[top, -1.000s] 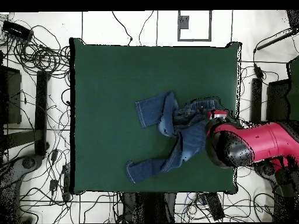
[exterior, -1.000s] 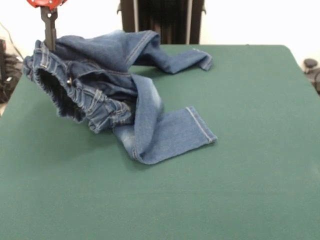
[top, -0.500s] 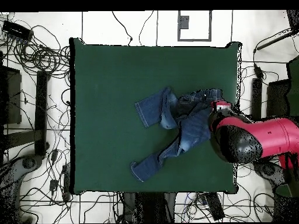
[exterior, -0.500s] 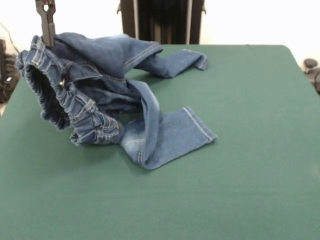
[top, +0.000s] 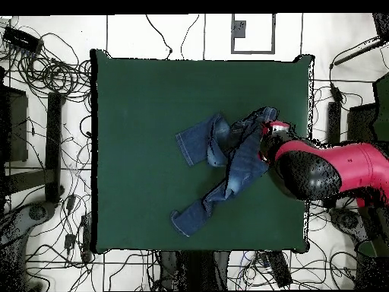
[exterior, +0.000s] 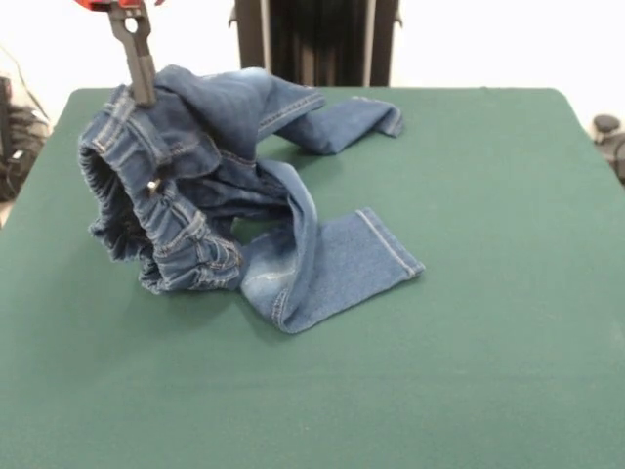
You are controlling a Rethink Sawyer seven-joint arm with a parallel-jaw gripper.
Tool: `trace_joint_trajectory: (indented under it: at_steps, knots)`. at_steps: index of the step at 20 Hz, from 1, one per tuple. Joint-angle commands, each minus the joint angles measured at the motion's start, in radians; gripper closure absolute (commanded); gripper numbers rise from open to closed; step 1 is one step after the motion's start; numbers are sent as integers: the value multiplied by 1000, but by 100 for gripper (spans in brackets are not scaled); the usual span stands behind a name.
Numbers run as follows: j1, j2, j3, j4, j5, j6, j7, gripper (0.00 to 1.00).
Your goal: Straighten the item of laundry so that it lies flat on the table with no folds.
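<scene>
The blue denim jeans lie crumpled on the dark green table. My gripper is shut on the waistband and holds it lifted above the table at the far left in the front view. The gathered waist opening hangs open toward the left. One leg lies folded toward the front, its hem at mid-table. The other leg stretches toward the far edge. In the overhead view the jeans lie right of centre and the red arm covers the gripper.
The robot's dark pedestal stands behind the table's far edge. Cables and stands lie on the floor around the table in the overhead view.
My gripper has moved right in the front view with the waistband, dragging the bunched waist inward from the table's left edge. The legs have barely shifted.
</scene>
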Motion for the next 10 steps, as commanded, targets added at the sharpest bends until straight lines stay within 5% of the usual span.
trace_joint_trajectory:
  at_steps: [1,10]
  knots:
    - [15,120,98,-50,73,39,-296,100]
    - [61,164,96,-222,124,203,-410,100]
